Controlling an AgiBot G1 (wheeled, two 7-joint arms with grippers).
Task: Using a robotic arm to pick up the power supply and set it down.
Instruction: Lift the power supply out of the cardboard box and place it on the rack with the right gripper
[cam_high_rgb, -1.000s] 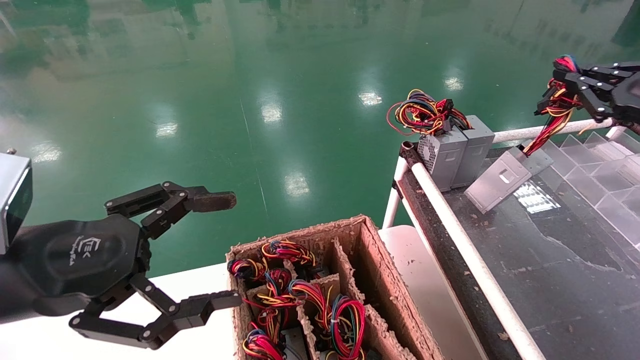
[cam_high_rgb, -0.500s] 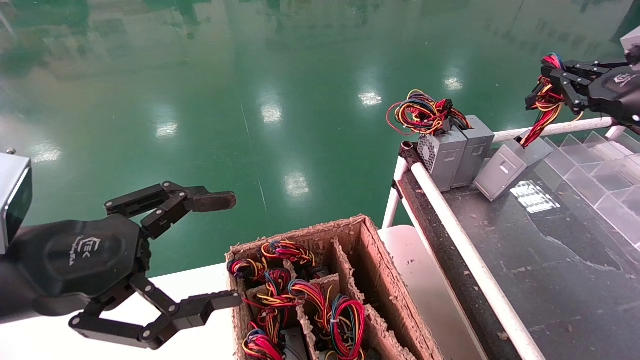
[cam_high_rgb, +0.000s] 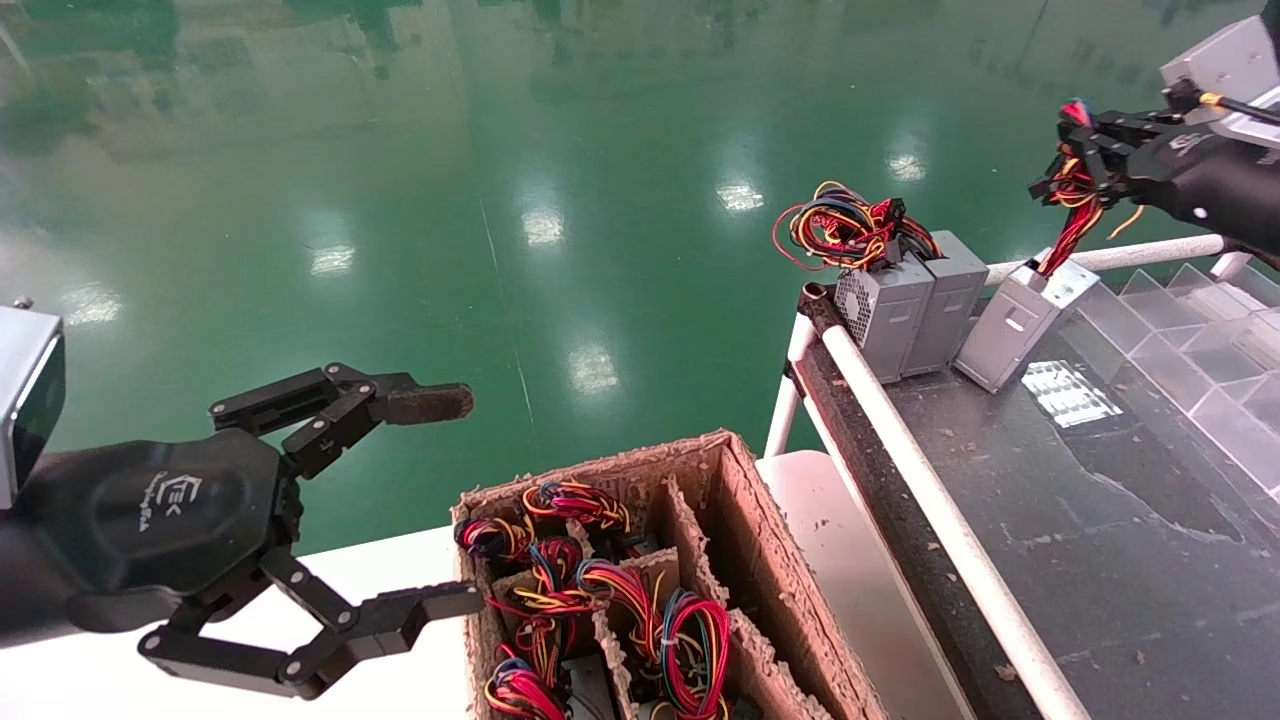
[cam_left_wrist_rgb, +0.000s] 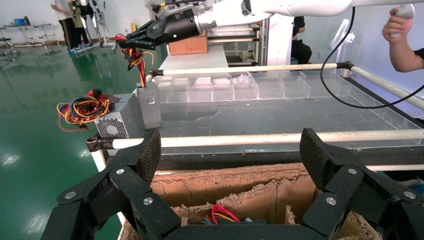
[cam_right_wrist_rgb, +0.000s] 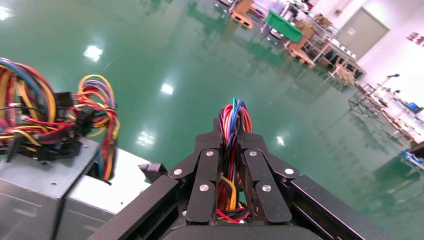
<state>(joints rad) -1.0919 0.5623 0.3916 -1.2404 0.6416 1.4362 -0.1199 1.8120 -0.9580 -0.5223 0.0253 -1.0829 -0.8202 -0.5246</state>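
My right gripper (cam_high_rgb: 1075, 165) is the robotic arm at work, high at the far right. It is shut on the red, yellow and black wire bundle (cam_right_wrist_rgb: 232, 120) of the power supply (cam_high_rgb: 1015, 325). That grey metal box hangs tilted from the taut wires, and its lower end looks down on the black tabletop (cam_high_rgb: 1100, 520). It leans close beside two other grey boxes (cam_high_rgb: 905, 310). The left wrist view shows the power supply (cam_left_wrist_rgb: 149, 102) under the right gripper (cam_left_wrist_rgb: 135, 40). My left gripper (cam_high_rgb: 440, 500) stays parked and open at the near left, holding nothing.
Tangled wires (cam_high_rgb: 850, 225) top the two standing boxes at the table's far corner. A white rail (cam_high_rgb: 930, 500) edges the table. Clear plastic bins (cam_high_rgb: 1200, 330) line its right side. A cardboard divider box (cam_high_rgb: 735, 500) with several wire bundles sits below my left gripper (cam_left_wrist_rgb: 231, 152).
My right gripper has moved left and away with the wires in it. The power supply has swung from lying slanted to nearly upright, closer to the two boxes. The left arm has not moved.
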